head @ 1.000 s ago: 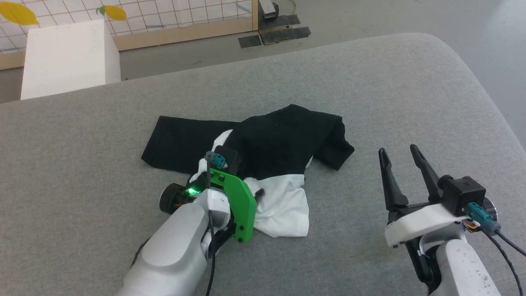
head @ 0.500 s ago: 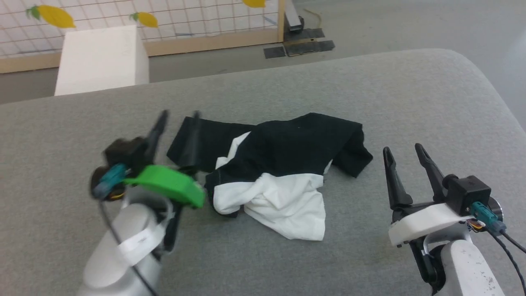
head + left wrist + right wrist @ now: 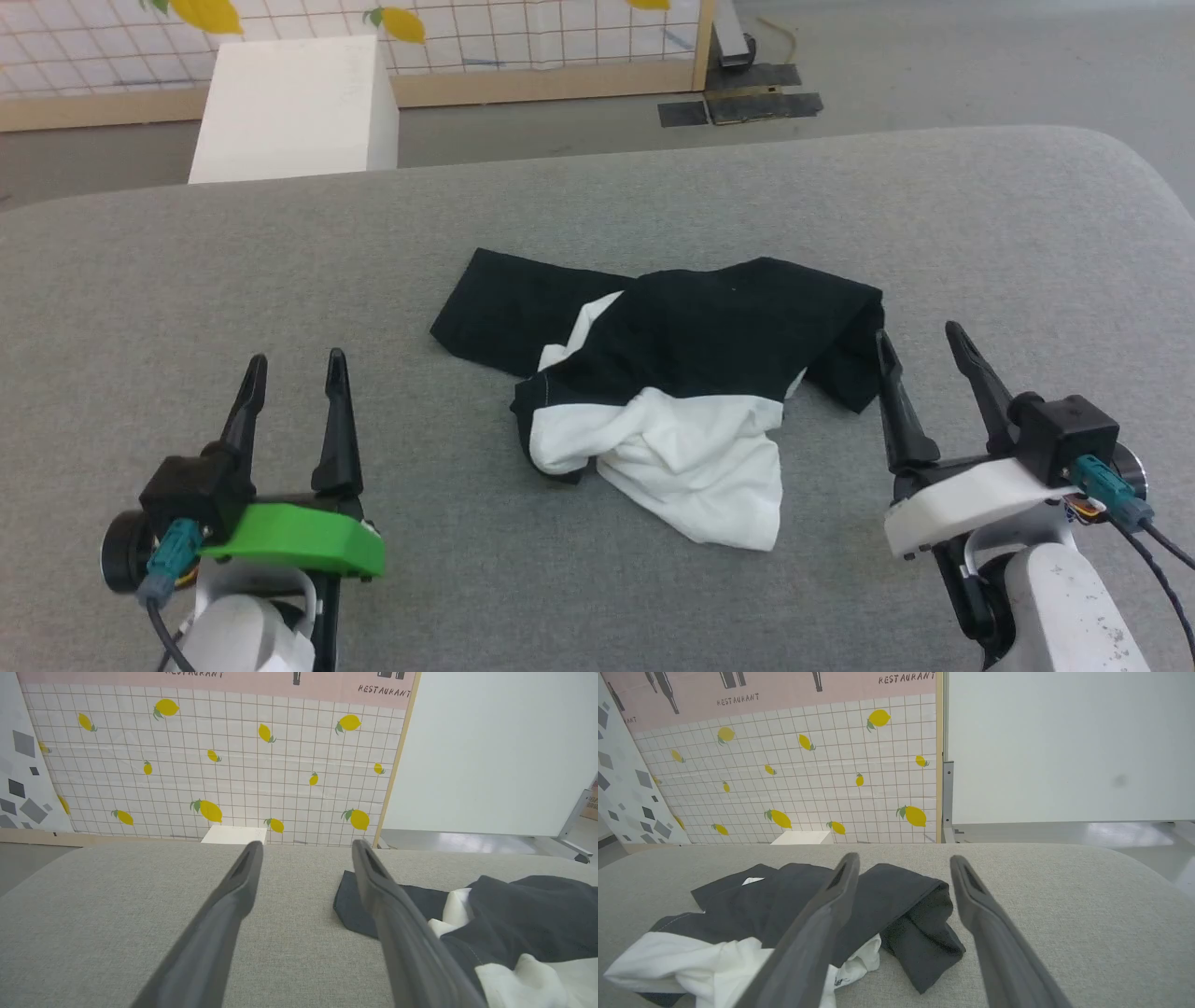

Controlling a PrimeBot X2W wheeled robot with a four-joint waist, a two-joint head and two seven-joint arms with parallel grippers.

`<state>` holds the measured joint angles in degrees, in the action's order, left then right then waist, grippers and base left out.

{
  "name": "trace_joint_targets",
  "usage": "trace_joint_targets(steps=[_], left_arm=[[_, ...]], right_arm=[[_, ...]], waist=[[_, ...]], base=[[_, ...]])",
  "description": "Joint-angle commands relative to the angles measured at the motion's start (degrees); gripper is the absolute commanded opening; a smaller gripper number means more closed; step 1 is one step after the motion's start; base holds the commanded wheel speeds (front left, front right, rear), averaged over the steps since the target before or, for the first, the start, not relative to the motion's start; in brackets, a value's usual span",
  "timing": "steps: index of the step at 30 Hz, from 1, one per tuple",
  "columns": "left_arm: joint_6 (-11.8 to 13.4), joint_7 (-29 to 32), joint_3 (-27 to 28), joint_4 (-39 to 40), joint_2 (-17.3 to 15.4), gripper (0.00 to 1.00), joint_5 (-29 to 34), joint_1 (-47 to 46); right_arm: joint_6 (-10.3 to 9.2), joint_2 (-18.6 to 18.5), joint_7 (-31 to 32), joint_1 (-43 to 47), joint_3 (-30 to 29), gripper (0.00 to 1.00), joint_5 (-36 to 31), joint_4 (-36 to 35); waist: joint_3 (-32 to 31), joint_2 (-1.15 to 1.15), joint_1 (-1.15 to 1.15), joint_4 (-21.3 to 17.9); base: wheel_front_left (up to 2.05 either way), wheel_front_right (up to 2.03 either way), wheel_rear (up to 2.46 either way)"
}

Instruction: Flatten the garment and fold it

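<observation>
The grey fabric-covered counter (image 3: pixel 597 215) takes up most of my head view, with its rounded far edge and the floor beyond. The garment (image 3: pixel 691 345) sits heaped roughly at the counter's centre, nearer my right arm than my left. One black sleeve (image 3: pixel 504 313) lies fairly flat toward the left. The other black part (image 3: pixel 840 364) is doubled over on the right, and the white body (image 3: pixel 691 467) is twisted into a wad at the near side. Nothing is flattened yet, though we are already under way.

The left end effector (image 3: pixel 296 357) hovers well clear of the cloth, fingers spread and holding nothing. The right end effector (image 3: pixel 915 331) is also spread and empty, just beside the doubled black edge. Its inner finger overlaps that edge in the head view, and I cannot tell whether it touches.

My main worry is the layering. A pinch into the black fold on the right could catch two or three plies at once, and pulling would then drag the whole heap rather than open it. The fabric cover may also grip the cloth (it looks fairly rough), so a one-sided tug could tighten the twist in the white body. Picking the flat sleeve off the counter may simply miss.
</observation>
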<state>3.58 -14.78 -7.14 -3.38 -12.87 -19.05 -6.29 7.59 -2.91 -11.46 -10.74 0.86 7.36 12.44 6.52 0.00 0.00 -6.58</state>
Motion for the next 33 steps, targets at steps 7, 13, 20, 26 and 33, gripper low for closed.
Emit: trace_joint_targets(steps=[7, 13, 20, 26, 33], left_arm=[[-2.53, -0.21, 4.72, 1.37, 5.02, 1.00, 3.26, 3.32], [-4.90, -0.21, 7.22, 1.07, 7.14, 1.00, 5.15, 3.69], [-7.04, -0.21, 8.34, 0.79, 8.62, 1.00, 6.63, 2.76], [-8.20, -0.21, 7.84, 0.26, 9.37, 1.00, 7.35, 1.33], [-8.96, -0.21, 7.06, -0.62, 9.78, 1.00, 7.31, 0.44]], right_arm=[[-0.10, 0.03, 1.46, 0.27, 0.85, 1.00, -0.70, -0.46], [-0.10, 0.03, 7.74, -0.47, -0.06, 1.00, 5.86, 2.83], [-0.10, 0.03, 18.95, -8.93, -1.86, 1.00, 13.85, 13.66], [-0.10, 0.03, 21.36, -18.08, -3.21, 1.00, 20.57, 24.99], [-0.10, 0.03, 19.57, -27.36, -4.97, 0.82, 19.99, 37.97]], waist=[[0.08, 0.00, 0.00, 2.21], [-0.26, 0.00, 0.00, 2.41], [0.75, 0.00, 0.00, 2.65], [2.24, 0.00, 0.00, 4.11], [3.59, 0.00, 0.00, 5.80]], base=[[0.00, 0.00, 0.00], [0.00, 0.00, 0.00], [0.00, 0.00, 0.00], [0.00, 0.00, 0.00], [0.00, 0.00, 0.00]])
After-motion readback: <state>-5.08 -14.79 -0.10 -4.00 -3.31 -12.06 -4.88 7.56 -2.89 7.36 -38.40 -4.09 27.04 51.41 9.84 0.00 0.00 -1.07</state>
